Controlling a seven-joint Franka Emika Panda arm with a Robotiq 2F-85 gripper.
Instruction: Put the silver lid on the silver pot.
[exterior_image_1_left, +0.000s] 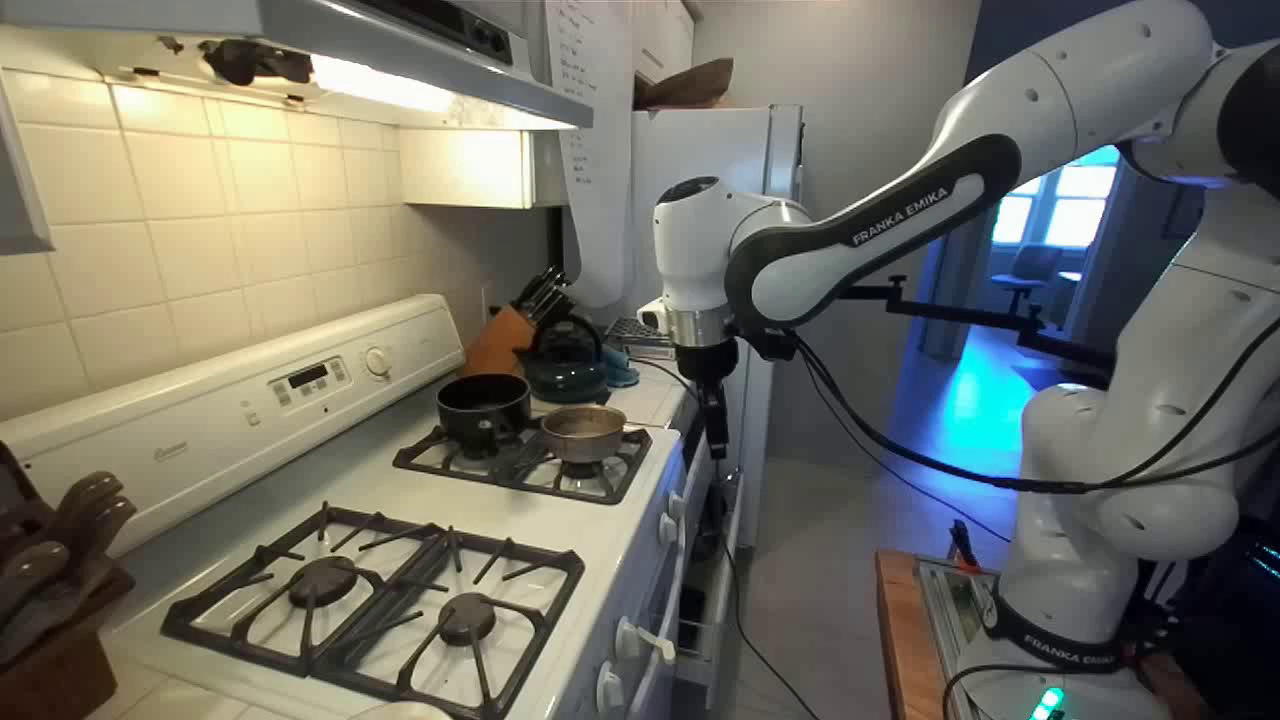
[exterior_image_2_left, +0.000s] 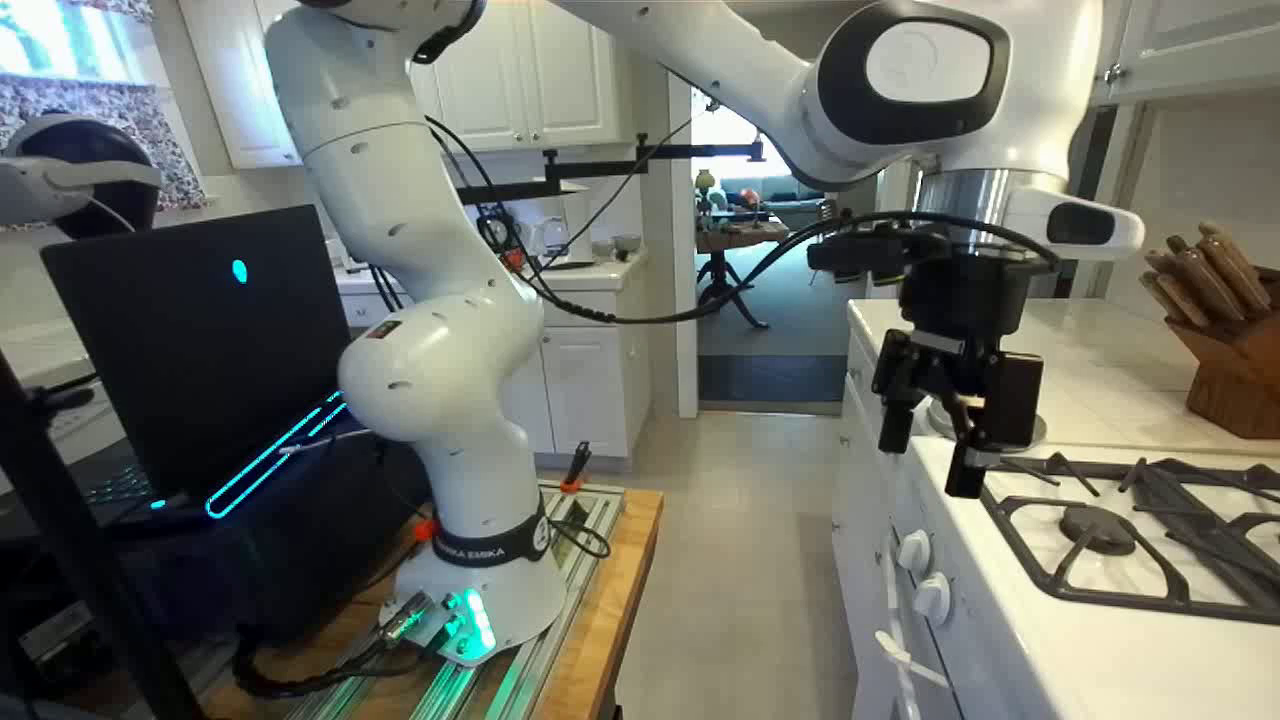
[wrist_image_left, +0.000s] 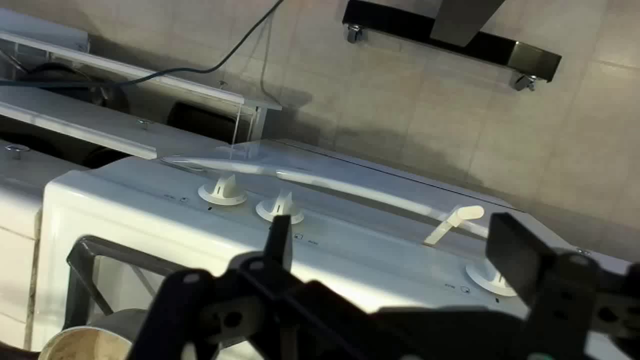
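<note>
A low, round, silver-grey metal pot (exterior_image_1_left: 583, 438) sits on a dark burner grate (exterior_image_1_left: 514, 482) of the white gas stove (exterior_image_1_left: 370, 490). A flat, round, silver metal lid (exterior_image_2_left: 938, 420) lies where the stove meets the white tiled worktop (exterior_image_2_left: 1100, 375). By the stove's front edge hangs the black two-fingered gripper (wrist_image_left: 392, 240), its jaws spread.

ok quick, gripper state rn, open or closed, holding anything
Gripper: open, nothing held between its jaws in the wrist view.
</note>
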